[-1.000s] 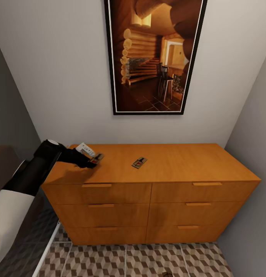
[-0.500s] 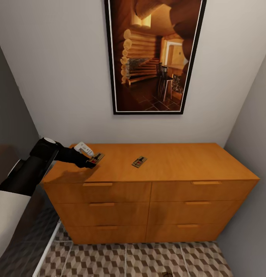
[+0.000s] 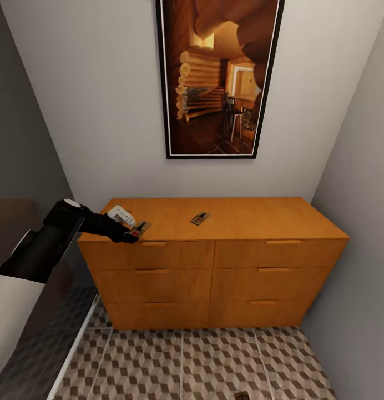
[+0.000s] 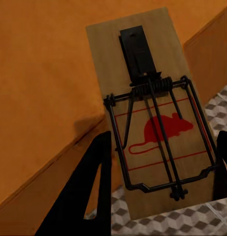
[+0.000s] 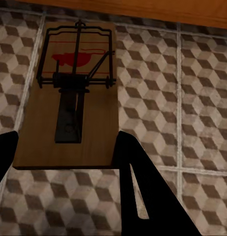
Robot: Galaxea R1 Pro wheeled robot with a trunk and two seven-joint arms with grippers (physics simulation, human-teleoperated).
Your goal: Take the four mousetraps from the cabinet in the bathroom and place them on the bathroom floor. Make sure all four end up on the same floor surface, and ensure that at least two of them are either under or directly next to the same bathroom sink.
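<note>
My left gripper [image 3: 132, 233] is shut on a mousetrap [image 3: 140, 228], holding it at the front left edge of the orange-brown cabinet [image 3: 242, 272]. In the left wrist view the gripper [image 4: 165, 147] has a black finger on each side of this mousetrap [image 4: 152, 123], which juts out past the cabinet top [image 4: 44, 73]. A second mousetrap [image 3: 200, 218] lies flat near the middle of the cabinet top. My right gripper [image 5: 66, 142] is shut on another mousetrap [image 5: 74, 93], held above the cube-patterned bathroom floor [image 5: 192, 98]. The sink is out of view.
A tall framed picture [image 3: 217, 78] hangs on the wall above the cabinet. A grey wall [image 3: 358, 222] closes in on the right. On the left stands a dark panel with a white lower edge [image 3: 75, 344]. Tiled floor [image 3: 214, 361] lies in front of the drawers.
The head view has pulled back, so the cabinet looks smaller and more floor shows. My left gripper, still holding its mousetrap, has gone from over the cabinet top to its front edge.
</note>
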